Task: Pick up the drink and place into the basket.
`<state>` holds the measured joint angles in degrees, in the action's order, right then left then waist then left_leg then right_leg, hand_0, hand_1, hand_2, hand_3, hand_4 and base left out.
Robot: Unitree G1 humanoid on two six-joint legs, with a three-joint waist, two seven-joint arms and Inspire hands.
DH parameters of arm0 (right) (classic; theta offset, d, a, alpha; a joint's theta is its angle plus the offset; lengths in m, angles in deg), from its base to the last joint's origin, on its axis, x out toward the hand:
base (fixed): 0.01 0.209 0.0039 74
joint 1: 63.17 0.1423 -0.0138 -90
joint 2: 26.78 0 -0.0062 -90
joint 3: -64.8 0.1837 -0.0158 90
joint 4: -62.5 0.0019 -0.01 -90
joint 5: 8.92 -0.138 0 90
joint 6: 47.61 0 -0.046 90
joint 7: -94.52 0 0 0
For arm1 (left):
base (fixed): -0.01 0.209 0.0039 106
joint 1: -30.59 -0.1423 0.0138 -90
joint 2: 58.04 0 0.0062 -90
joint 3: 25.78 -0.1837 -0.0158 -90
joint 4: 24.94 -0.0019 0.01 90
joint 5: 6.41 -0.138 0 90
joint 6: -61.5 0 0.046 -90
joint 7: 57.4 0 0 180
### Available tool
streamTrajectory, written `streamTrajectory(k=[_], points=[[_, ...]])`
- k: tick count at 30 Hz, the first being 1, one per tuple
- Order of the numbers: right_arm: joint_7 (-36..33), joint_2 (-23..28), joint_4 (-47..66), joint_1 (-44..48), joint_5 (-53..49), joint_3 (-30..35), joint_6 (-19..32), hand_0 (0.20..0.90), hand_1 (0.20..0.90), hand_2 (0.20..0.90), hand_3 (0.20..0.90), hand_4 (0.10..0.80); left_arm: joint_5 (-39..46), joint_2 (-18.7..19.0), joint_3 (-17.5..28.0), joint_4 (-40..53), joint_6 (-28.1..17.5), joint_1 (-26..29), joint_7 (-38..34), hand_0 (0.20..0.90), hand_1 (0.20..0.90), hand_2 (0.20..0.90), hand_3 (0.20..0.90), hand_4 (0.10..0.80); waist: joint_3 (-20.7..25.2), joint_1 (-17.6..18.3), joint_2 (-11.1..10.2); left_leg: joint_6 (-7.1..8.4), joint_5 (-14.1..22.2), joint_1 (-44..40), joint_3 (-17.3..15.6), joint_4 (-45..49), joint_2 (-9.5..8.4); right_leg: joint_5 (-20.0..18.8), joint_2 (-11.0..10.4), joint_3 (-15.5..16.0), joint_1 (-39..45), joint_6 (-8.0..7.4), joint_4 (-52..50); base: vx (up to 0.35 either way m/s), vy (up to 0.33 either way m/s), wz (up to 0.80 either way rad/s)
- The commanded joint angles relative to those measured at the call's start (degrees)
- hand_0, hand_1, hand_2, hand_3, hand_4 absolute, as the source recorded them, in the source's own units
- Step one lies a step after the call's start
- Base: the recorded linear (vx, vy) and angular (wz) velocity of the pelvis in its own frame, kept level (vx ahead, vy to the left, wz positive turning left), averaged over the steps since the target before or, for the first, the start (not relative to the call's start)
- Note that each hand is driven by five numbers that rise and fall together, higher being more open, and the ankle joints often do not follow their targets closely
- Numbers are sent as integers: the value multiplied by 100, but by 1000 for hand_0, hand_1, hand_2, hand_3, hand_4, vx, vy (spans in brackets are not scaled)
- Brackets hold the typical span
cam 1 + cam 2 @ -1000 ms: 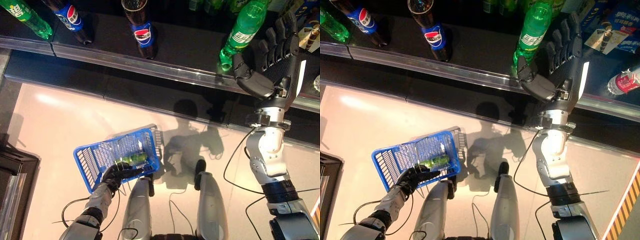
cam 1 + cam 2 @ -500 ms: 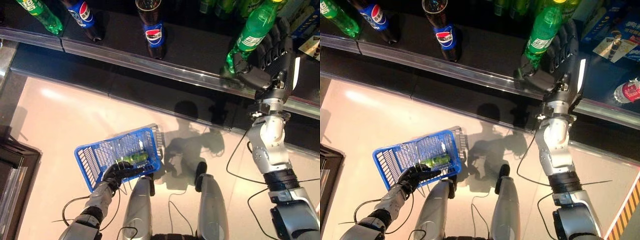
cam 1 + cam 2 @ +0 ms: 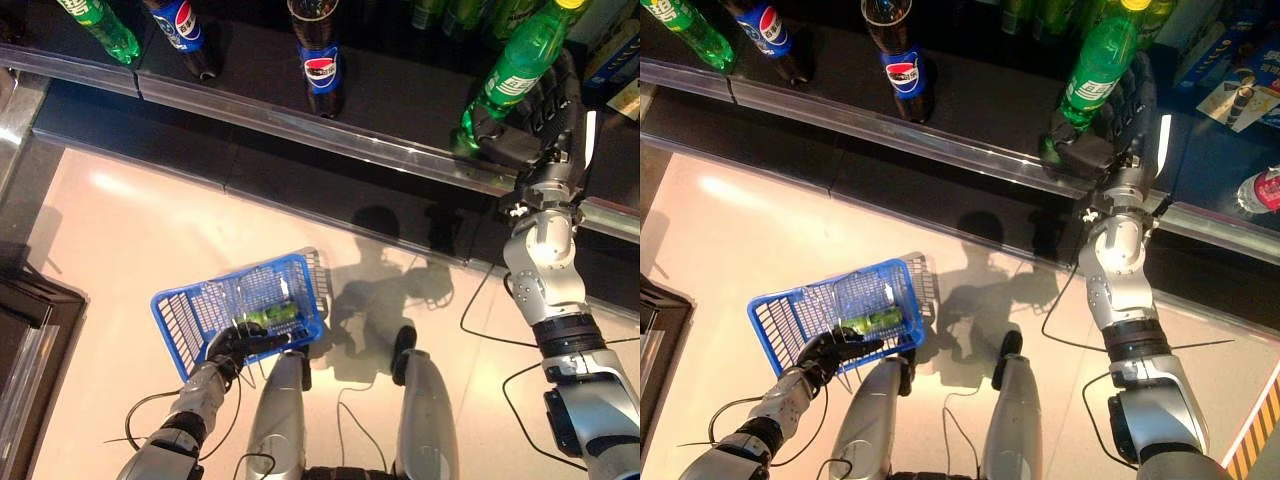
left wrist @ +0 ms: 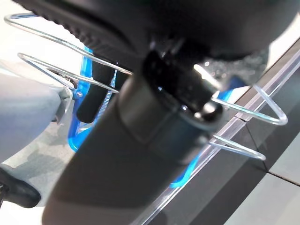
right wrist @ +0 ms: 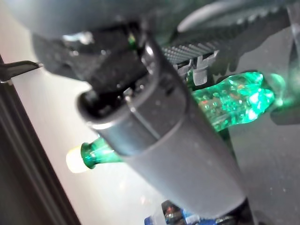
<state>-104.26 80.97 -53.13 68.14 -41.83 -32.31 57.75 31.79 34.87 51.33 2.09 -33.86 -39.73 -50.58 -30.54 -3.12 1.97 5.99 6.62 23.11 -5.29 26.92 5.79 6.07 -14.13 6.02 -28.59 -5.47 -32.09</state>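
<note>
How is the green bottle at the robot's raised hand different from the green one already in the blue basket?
The green bottle on the shelf stands upright, with the right hand open at its lower part; the green bottle in the basket lies on its side. The shelf one looks larger. The second rests inside the blue basket, which the left hand holds by its handle. Both are green drink bottles.

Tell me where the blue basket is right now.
The blue basket hangs low on the robot's left in the eye views, above the pale floor, its wire handles gripped by the left hand. A green bottle lies inside it.
</note>
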Motion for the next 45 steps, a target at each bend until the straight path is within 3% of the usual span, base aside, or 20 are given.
streamTrajectory(k=[1,16,33,35,36,45], points=[[82,711,210,928,-51,59,349,900,900,900,900,800,-194,189,-400,192,271,-794,286,300,300,300,200,100,75,-73,-14,-321,-88,180,229,194,-51,-211,-82,155,425,84,460,0,0,0],[494,940,-991,1771,-265,-499,127,900,900,900,900,800,-210,269,-559,250,363,-720,332,300,300,300,200,100,75,-228,34,-321,-60,198,273,195,-84,-175,-120,194,341,84,357,-2,-2,2],[1175,731,-1431,2395,-923,-852,-25,900,900,900,900,800,-192,277,-704,282,406,-674,382,300,300,300,200,100,75,-352,118,-316,-74,67,286,6,-170,-169,-214,246,344,51,376,-6,7,4],[1268,710,-1531,2470,-1116,-840,-8,552,552,552,494,394,-201,278,-711,283,413,-663,401,300,300,300,200,100,75,-366,131,-311,-76,51,280,-17,-172,-172,-223,249,354,41,392,-7,6,2],[1309,704,-1585,2499,-1170,-848,13,300,300,300,200,100,-195,277,-726,288,405,-663,409,300,300,300,200,100,75,-375,139,-313,-78,56,279,-23,-181,-176,-229,251,344,37,392,0,0,0],[1375,625,-1700,2570,-1345,-838,35,300,300,300,200,100,-171,258,-792,300,398,-669,418,300,300,300,200,100,75,-411,185,-318,-98,10,273,-107,-221,-210,-292,292,341,15,433,-2,3,1]])
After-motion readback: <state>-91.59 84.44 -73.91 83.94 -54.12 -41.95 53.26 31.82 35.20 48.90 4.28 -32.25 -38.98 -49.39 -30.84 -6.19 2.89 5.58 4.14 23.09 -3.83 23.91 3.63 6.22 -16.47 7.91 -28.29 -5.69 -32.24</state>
